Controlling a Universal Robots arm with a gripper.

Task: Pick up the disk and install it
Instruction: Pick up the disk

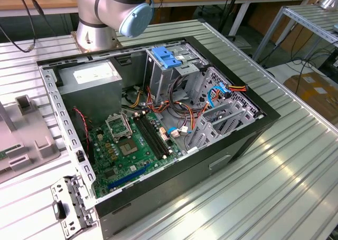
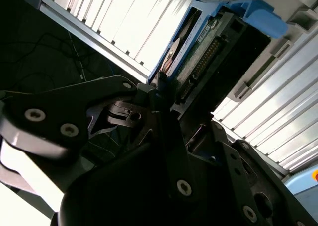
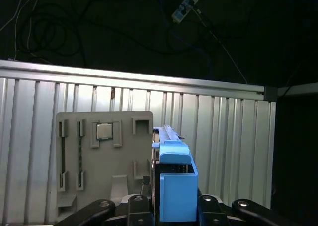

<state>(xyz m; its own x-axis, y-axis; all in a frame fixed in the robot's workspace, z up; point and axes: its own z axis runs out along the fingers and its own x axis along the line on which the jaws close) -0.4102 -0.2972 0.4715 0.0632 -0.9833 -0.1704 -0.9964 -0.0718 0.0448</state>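
Gripper [image 3: 173, 206] is clamping the disk [image 3: 175, 179] across its flat faces, holding it edge-on over the table [image 3: 238, 136] beside the grey fixture [image 3: 99, 156], probably so you're leaving its blue rails [image 3: 176, 159] free for insertion.

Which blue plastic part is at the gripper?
The blue plastic rail of the flat silver-metal disk, right at the black gripper; the light-blue plastic latch instead sits atop the computer's drive cage.
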